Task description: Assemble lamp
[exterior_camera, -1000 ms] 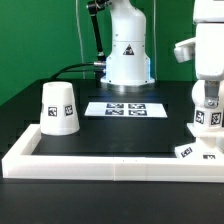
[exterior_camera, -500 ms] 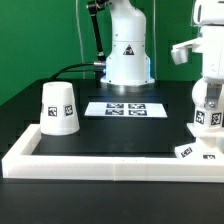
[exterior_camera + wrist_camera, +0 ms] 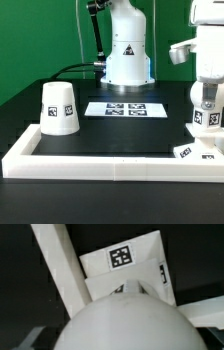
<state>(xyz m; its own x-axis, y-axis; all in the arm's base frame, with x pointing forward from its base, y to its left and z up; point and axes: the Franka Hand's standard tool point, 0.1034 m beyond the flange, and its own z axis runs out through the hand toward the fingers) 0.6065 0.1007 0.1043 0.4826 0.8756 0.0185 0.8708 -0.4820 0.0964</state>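
Exterior view: the gripper has its jaws pinching the bulb above the base. It is probably light, stiff, slick plastic; hold its sides

I see the marker board flat toward the worktop's far edge, a white rail lining its near edge.

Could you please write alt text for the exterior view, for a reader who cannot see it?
At the exterior view's right, the gripper holds the bulb above the square base on a black table. A white shade stands at its left, a marker board in the middle.
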